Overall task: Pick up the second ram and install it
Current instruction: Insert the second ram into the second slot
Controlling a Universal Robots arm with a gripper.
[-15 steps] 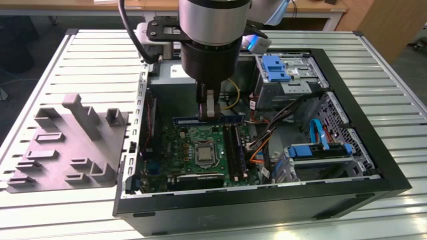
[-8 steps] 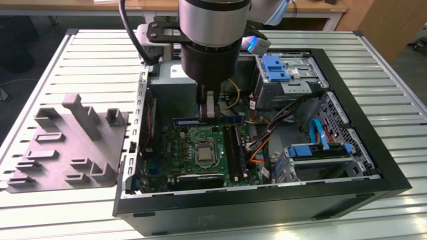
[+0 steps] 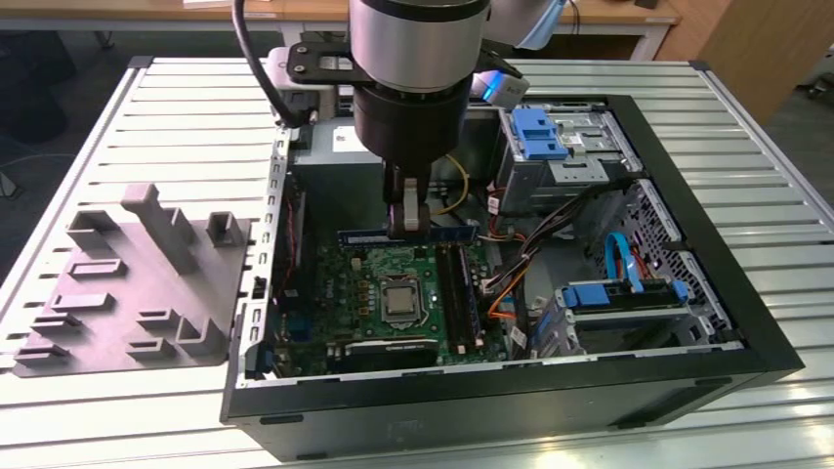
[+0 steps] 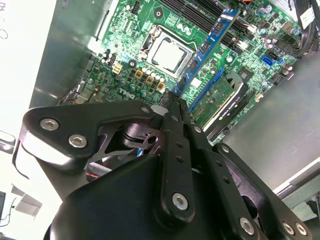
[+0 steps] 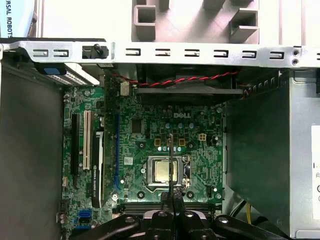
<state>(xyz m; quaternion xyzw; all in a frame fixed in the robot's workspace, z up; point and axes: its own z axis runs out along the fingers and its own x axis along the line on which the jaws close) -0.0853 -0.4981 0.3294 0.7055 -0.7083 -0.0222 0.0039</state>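
My gripper [image 3: 408,231] is shut on the second ram [image 3: 450,234], a long thin dark stick with a blue-looking edge. It hangs inside the open computer case [image 3: 729,293], above the green motherboard [image 3: 371,269] and near the grey power supply [image 3: 342,161]. In the exterior view the stick lies crosswise to the long black memory slots [image 3: 456,293]. The second wrist view shows the ram [image 4: 207,47] running out from the gripper [image 4: 175,99] over the board. In the first wrist view the ram [image 5: 170,160] appears edge-on above the processor socket [image 5: 164,171], rising from the gripper [image 5: 171,199].
A grey plastic fixture [image 3: 131,293] with upright blocks lies on the slatted table at the exterior view's left. Blue drive bays [image 3: 537,132] and cables [image 3: 502,293] crowd the case's right side. A graphics card [image 5: 96,175] sits beside white and black expansion slots.
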